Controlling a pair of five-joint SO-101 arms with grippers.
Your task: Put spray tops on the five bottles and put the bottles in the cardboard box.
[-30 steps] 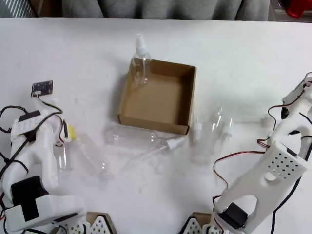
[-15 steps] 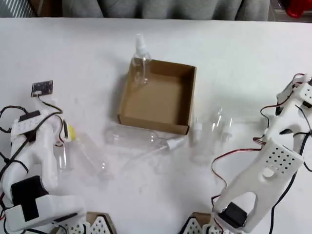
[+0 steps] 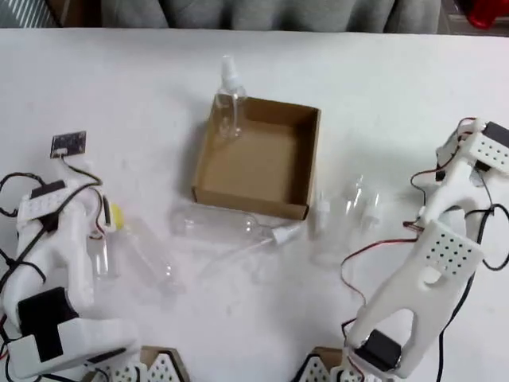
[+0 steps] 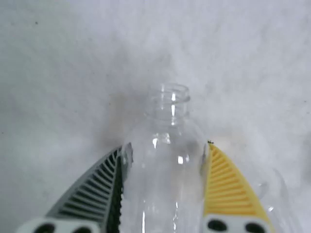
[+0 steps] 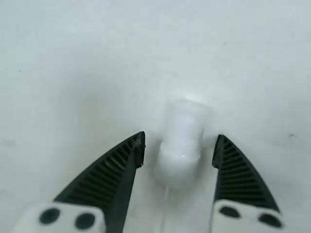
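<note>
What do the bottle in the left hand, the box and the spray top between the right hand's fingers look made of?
Bottle: probably clear plastic, glossy; see-through wall with sharp highlights, though glass can't be ruled out.
Cardboard box: brown cardboard, matte, with thin folded walls.
Spray top: seemingly white opaque plastic, smooth with a soft sheen.

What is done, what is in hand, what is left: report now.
Done: one capped bottle stands in the cardboard box's far corner; the bottle lying before it is still uncapped. In hand: the left claw grips an uncapped bottle; the right claw sits open around a spray top. Left: capping the others, boxing all but one.
</note>
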